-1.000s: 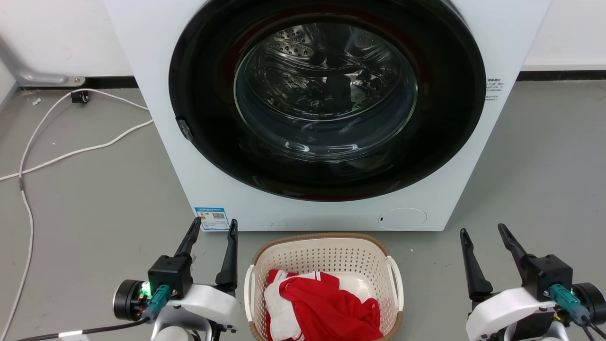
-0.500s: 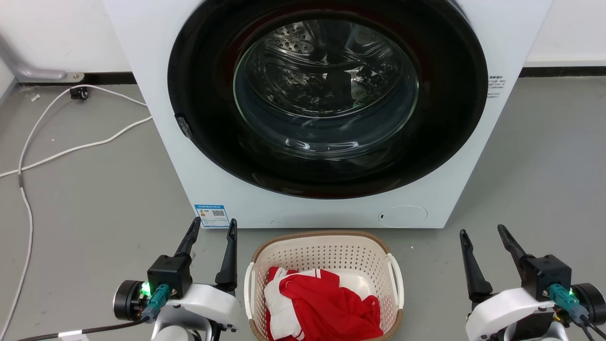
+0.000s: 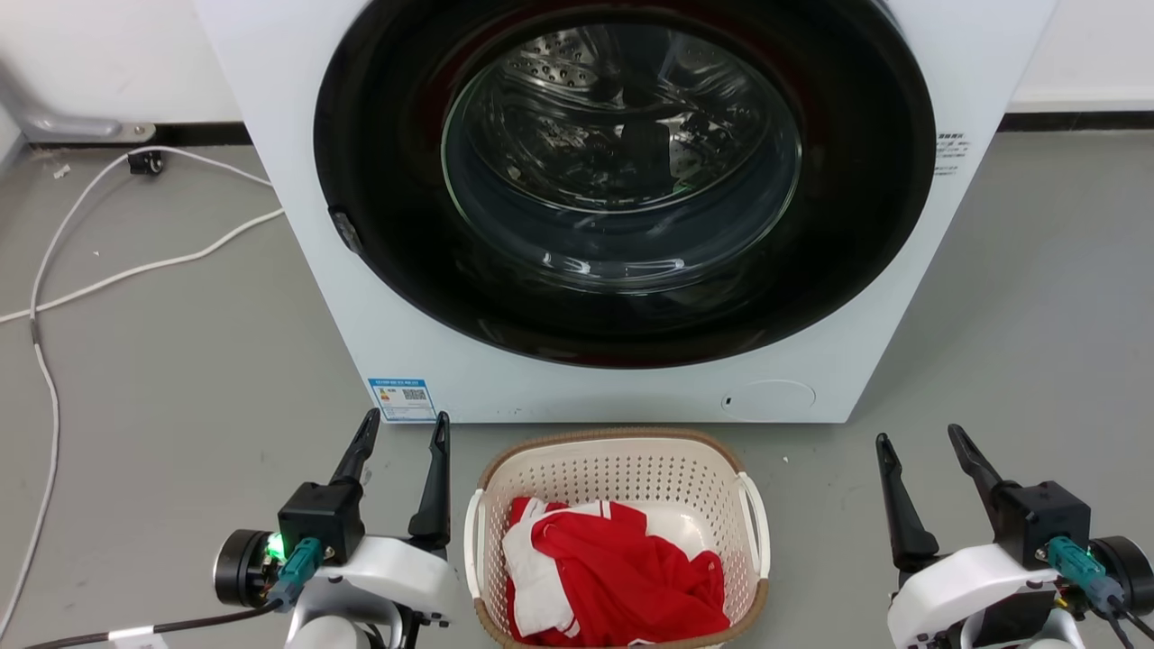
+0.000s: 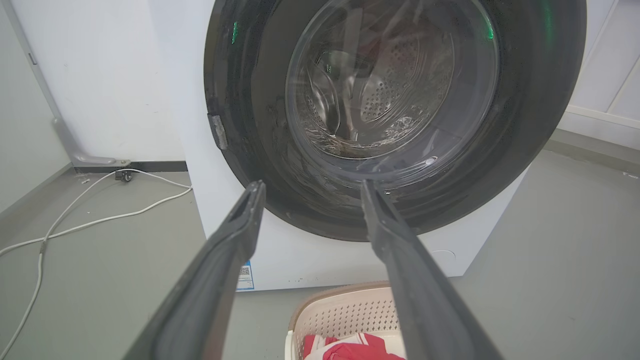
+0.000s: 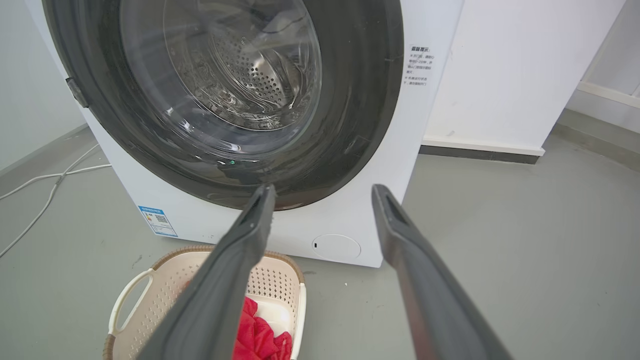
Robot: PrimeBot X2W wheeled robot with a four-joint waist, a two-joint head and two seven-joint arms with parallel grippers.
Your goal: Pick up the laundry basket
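The left claw [image 3: 406, 419] is held spread apart just left of the laundry basket [image 3: 622, 473] — set on the floor [image 3: 180, 406] before the washer [image 3: 631, 397], red cloth [image 3: 622, 577] inside — and the right claw [image 3: 918, 437] is likewise parted, farther off.

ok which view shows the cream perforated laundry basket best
Head view: the cream perforated plastic laundry basket shows nearly whole, rim and both handles. Left wrist view crops it to its far end; in the right wrist view one of the right jaws crosses it.
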